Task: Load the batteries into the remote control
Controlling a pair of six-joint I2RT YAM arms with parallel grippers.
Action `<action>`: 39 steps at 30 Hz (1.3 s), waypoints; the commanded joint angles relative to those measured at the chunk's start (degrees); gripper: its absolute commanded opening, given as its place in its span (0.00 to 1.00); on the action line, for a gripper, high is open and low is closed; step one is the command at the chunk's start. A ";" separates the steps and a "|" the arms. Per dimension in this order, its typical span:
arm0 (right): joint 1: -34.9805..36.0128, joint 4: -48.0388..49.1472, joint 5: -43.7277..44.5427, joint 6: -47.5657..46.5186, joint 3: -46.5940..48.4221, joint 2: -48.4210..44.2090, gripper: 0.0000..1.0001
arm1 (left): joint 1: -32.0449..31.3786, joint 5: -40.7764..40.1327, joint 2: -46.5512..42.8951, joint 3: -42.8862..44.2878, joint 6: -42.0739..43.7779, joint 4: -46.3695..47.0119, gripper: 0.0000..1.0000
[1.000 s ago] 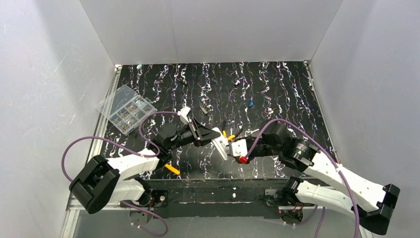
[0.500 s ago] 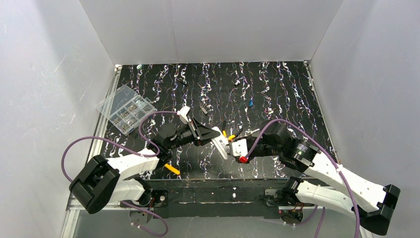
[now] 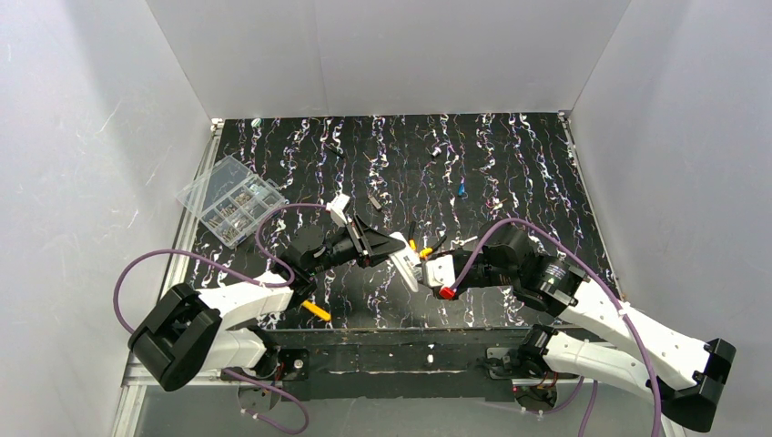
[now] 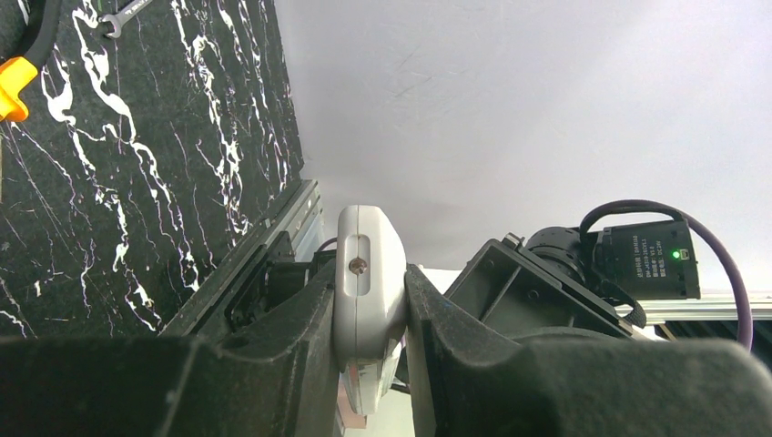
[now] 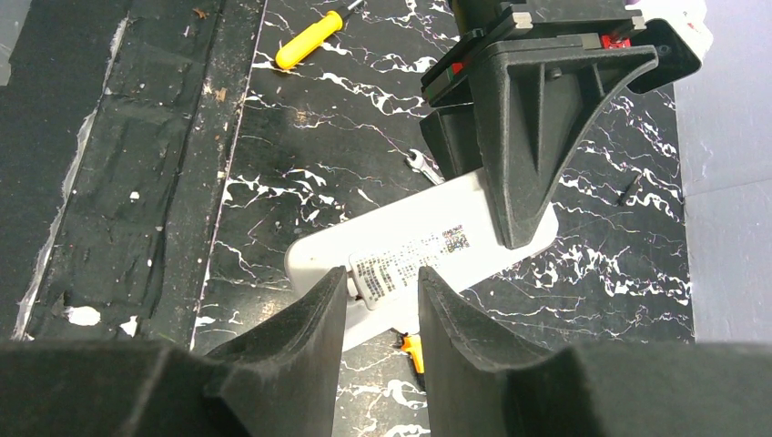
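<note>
Left end effector [image 4: 369, 296] is clamped on the small white rectangular plastic remote control [image 4: 369, 259], which it holds off the black marbled worktop [image 3: 510, 164] near the middle of the near edge. Right end effector [image 5: 382, 284] has its fingers slightly apart at the remote's labelled back; I cannot tell if they grip. The step is probably opening the battery recess. Next, the tiny blue cylindrical battery [image 3: 462, 189] toward the far edge needs fetching.

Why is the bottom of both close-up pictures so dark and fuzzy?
Left wrist view: the left gripper's fingers sit too close to focus; the remote control they clamp is sharp. Right wrist view: right gripper's fingers likewise, remote control crisp. Top view: evenly lit, sharp.
</note>
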 commanded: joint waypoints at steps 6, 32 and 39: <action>0.06 6.05 2.19 -1.84 2.97 -0.84 0.41 | -0.56 4.45 0.02 2.15 0.26 4.30 0.00; 0.06 0.68 0.81 -2.64 2.97 -1.34 0.42 | -0.63 4.50 0.34 2.50 0.31 4.29 0.00; 0.06 -1.75 -0.53 -1.52 1.69 -1.73 0.45 | -0.63 4.32 0.51 2.46 0.29 4.26 0.00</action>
